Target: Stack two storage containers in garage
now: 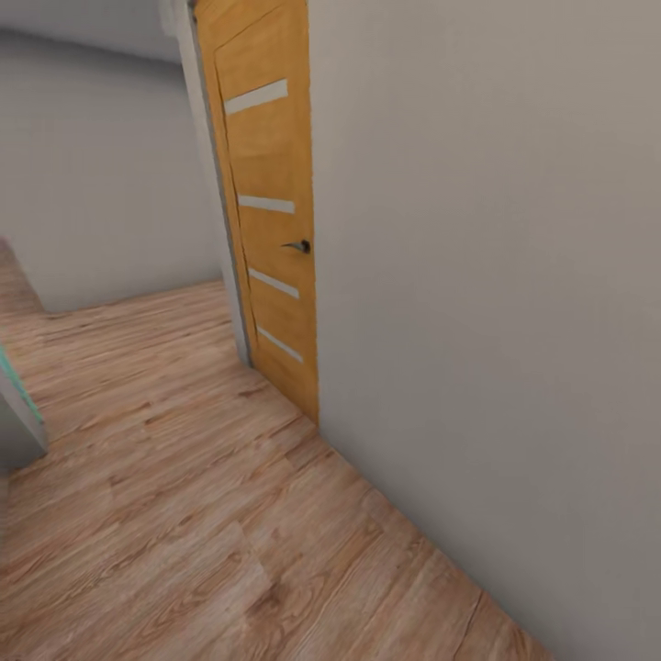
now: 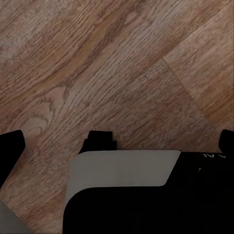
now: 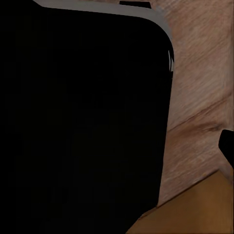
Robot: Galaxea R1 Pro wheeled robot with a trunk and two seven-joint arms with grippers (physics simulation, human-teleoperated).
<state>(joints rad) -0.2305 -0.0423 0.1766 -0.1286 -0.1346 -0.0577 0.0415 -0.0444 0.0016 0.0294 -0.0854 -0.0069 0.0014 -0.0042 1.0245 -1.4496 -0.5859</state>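
The storage containers are out of view, and so is the garage. In the left wrist view my left gripper [image 2: 117,142] hangs over light wood plank flooring [image 2: 97,63]. Its two black fingertips [image 2: 10,148] stand far apart at the picture's edges with nothing between them. Part of my own black and pale grey body [image 2: 122,168] lies below it. In the right wrist view one black fingertip [image 3: 227,146] of the right gripper shows beside my dark body [image 3: 83,122]. The other finger is hidden.
A pale grey wall [image 1: 496,275] runs close along my right. An orange wooden door [image 1: 271,211] with a dark handle [image 1: 298,246] stands in it ahead. Wood plank flooring [image 1: 184,477] stretches ahead and left. A grey, teal-edged object [image 1: 18,408] sits at the left edge.
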